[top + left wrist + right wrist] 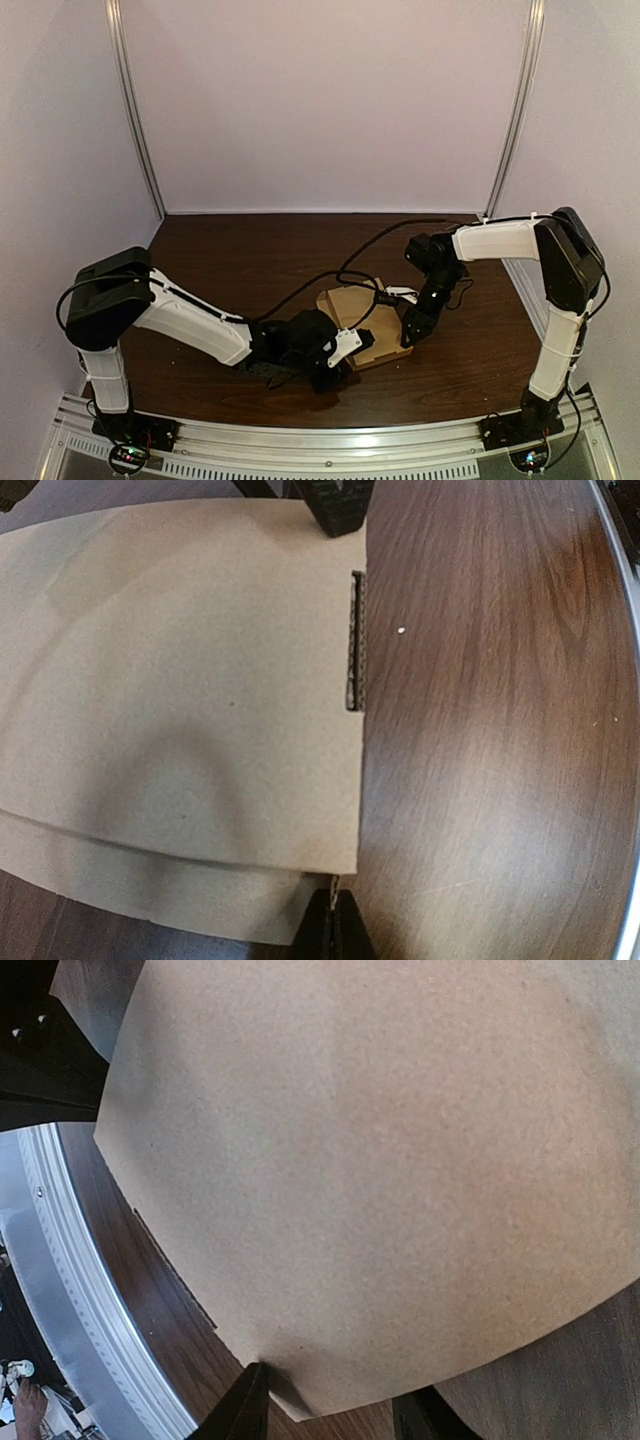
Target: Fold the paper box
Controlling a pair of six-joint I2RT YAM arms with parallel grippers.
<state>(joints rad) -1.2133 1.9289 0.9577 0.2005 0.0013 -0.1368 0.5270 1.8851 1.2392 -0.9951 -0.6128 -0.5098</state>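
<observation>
The paper box (350, 303) is a flat brown cardboard piece in the middle of the dark table. My left gripper (347, 349) is at its near edge. In the left wrist view the left gripper (336, 912) is shut on a thin cardboard edge of the box (180, 700), below a layered panel with a narrow slot (355, 640). My right gripper (410, 331) is at the box's right side. In the right wrist view it (335, 1412) stands open, its two dark fingers (243, 1406) wide apart at the corner of a broad panel (380, 1160).
Black cables (330, 275) run over the table (250, 250) behind the box. A metal rail (300, 455) lines the near edge, also seen as a rail (70, 1260) in the right wrist view. Pale walls close in the back and both sides.
</observation>
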